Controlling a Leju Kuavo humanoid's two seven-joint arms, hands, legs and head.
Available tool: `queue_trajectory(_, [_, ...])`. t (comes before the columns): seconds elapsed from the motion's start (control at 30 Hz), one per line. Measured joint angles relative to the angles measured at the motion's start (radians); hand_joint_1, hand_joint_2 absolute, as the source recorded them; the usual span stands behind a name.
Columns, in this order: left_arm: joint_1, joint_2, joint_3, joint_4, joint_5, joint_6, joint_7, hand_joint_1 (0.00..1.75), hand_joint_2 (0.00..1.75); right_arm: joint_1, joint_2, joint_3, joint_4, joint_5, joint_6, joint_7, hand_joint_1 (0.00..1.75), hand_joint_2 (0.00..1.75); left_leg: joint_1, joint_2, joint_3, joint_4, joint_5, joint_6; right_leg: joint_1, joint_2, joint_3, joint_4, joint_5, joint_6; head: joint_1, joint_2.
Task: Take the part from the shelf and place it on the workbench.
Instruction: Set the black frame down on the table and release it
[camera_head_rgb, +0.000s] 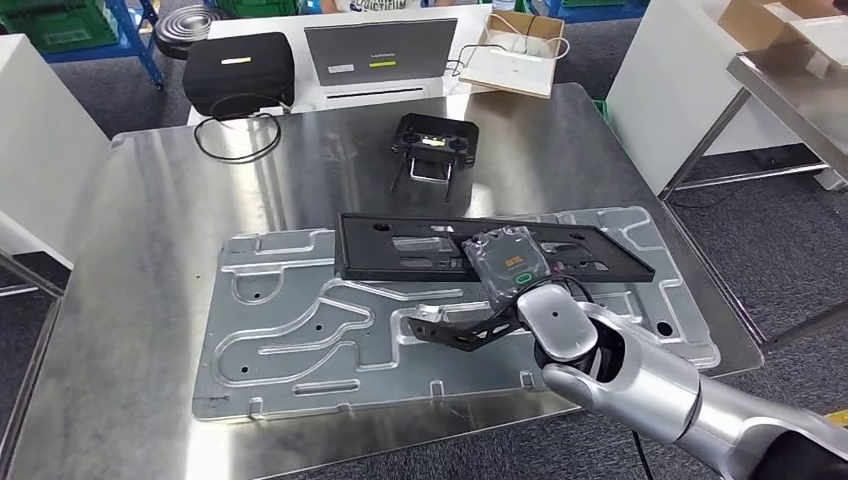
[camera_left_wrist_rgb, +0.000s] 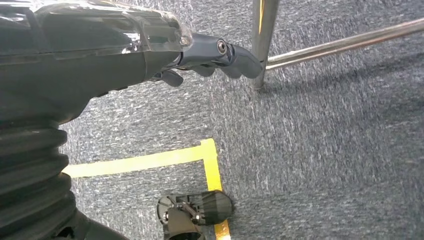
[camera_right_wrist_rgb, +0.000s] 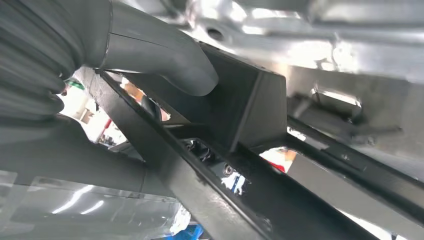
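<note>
Stainless steel covers the workbench (camera_head_rgb: 150, 300), which stands on grey carpet. Flat on the workbench lies a large stamped metal panel (camera_head_rgb: 300, 340), and every other placement here is given from that panel. Over its far half the right hand holds a long black frame (camera_head_rgb: 600, 262); whether the frame touches the panel cannot be told. The right wrist view shows the thick grey thumb (camera_right_wrist_rgb: 165, 60) pressed against the frame's (camera_right_wrist_rgb: 250, 105) black wall, with the hand clamped on it. Beyond the panel's far edge, well apart from it, sits a black remote controller (camera_head_rgb: 433, 140); farther still are a black case (camera_head_rgb: 240, 70), a loop of cable (camera_head_rgb: 237, 138) and a grey laptop (camera_head_rgb: 380, 52). The left hand (camera_left_wrist_rgb: 220, 55) hangs over the carpet beside a metal table leg (camera_left_wrist_rgb: 262, 45), its fingers open with nothing in them, near yellow floor tape (camera_left_wrist_rgb: 150, 161).
</note>
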Motion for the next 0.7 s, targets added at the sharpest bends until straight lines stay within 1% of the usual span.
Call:
queue_trajectory(0.03, [0.0, 0.0, 0.0, 0.0, 0.0, 0.0, 0.001, 0.0, 1.75, 0.001, 0.003, 0.004, 0.007, 0.001, 0.001, 0.0, 1.75, 1.75, 0.0, 0.001, 0.001, -0.001, 0.004, 0.001, 0.001, 0.001, 0.0, 0.0, 0.001, -0.001, -0.002, 0.0])
queue_trajectory(0.1, [-0.001, 0.0, 0.0, 0.0, 0.002, -0.002, 0.005, 0.0, 1.75, 0.0, 0.009, 0.01, 0.02, 0.002, 0.004, 0.0, 1.75, 1.75, 0.001, 0.001, 0.002, -0.003, 0.006, -0.004, 0.002, 0.001, 0.0, 0.0, 0.002, -0.003, -0.005, 0.0])
queue_trajectory(0.23, [-0.001, 0.0, 0.0, 0.0, 0.007, -0.002, 0.01, 0.0, 1.75, -0.001, 0.021, 0.024, 0.039, 0.003, 0.007, 0.002, 1.75, 1.75, 0.002, -0.001, 0.002, -0.003, 0.007, -0.007, 0.002, 0.0, 0.0, 0.001, 0.002, -0.003, -0.007, 0.0])
queue_trajectory(0.4, [-0.001, 0.0, 0.0, 0.0, 0.008, -0.002, 0.011, 0.0, 1.75, -0.005, 0.03, 0.029, 0.058, 0.003, 0.009, 0.005, 1.75, 1.75, -0.001, -0.005, 0.001, -0.002, 0.002, -0.013, -0.001, -0.002, 0.001, -0.002, -0.001, 0.003, -0.007, 0.0])
queue_trajectory(0.47, [-0.001, 0.0, 0.0, 0.0, 0.008, -0.002, 0.011, 0.0, 1.75, -0.008, 0.033, 0.029, 0.065, 0.003, 0.009, 0.005, 1.75, 1.75, 0.004, -0.007, 0.007, -0.012, 0.006, -0.014, -0.003, -0.001, 0.001, 0.003, -0.011, 0.008, -0.007, 0.0])
queue_trajectory(0.5, [-0.001, 0.0, 0.0, 0.0, 0.008, -0.002, 0.011, 0.0, 1.75, -0.01, 0.034, 0.029, 0.068, 0.003, 0.01, 0.006, 1.75, 1.75, 0.006, -0.008, 0.012, -0.018, 0.008, -0.014, -0.003, -0.001, -0.007, 0.024, -0.027, 0.012, -0.005, 0.0])
queue_trajectory(0.53, [-0.002, 0.0, 0.0, 0.0, 0.008, -0.002, 0.011, 0.0, 1.75, -0.011, 0.035, 0.029, 0.071, 0.003, 0.01, 0.006, 1.75, 1.75, 0.009, -0.008, 0.016, -0.022, 0.009, -0.013, -0.004, 0.0, -0.026, 0.068, -0.055, 0.015, -0.002, 0.0])
queue_trajectory(0.57, [-0.002, -0.001, 0.0, 0.0, 0.008, -0.002, 0.01, 0.0, 1.75, -0.012, 0.036, 0.029, 0.073, 0.003, 0.011, 0.007, 1.75, 1.75, 0.009, -0.008, 0.017, -0.023, 0.008, -0.012, -0.005, 0.001, -0.058, 0.135, -0.089, 0.018, 0.0, 0.0])
queue_trajectory(0.6, [-0.002, -0.001, 0.0, 0.0, 0.007, -0.001, 0.009, 0.0, 1.75, -0.011, 0.037, 0.03, 0.076, 0.003, 0.012, 0.008, 1.75, 1.75, 0.009, -0.008, 0.018, -0.023, 0.007, -0.011, -0.005, 0.001, -0.097, 0.21, -0.12, 0.021, 0.002, 0.0])
queue_trajectory(0.63, [-0.002, -0.002, 0.0, 0.0, 0.006, -0.001, 0.006, 0.0, 1.75, -0.01, 0.038, 0.03, 0.079, 0.003, 0.014, 0.009, 1.75, 1.75, 0.008, -0.009, 0.018, -0.023, 0.006, -0.01, -0.006, 0.001, -0.131, 0.273, -0.136, 0.023, 0.003, 0.0])
queue_trajectory(0.67, [-0.002, -0.002, 0.0, 0.0, 0.003, 0.0, 0.0, 0.0, 1.75, -0.007, 0.038, 0.031, 0.082, 0.003, 0.016, 0.01, 1.75, 1.75, 0.008, -0.009, 0.019, -0.023, 0.005, -0.01, -0.006, 0.001, -0.152, 0.303, -0.132, 0.024, 0.004, 0.0])
queue_trajectory(0.7, [-0.002, -0.002, 0.0, 0.0, 0.001, -0.001, -0.009, 0.0, 1.75, -0.006, 0.039, 0.031, 0.085, 0.004, 0.018, 0.01, 1.75, 1.75, 0.008, -0.01, 0.021, -0.023, 0.004, -0.011, -0.006, 0.001, -0.152, 0.291, -0.107, 0.024, 0.005, 0.0])
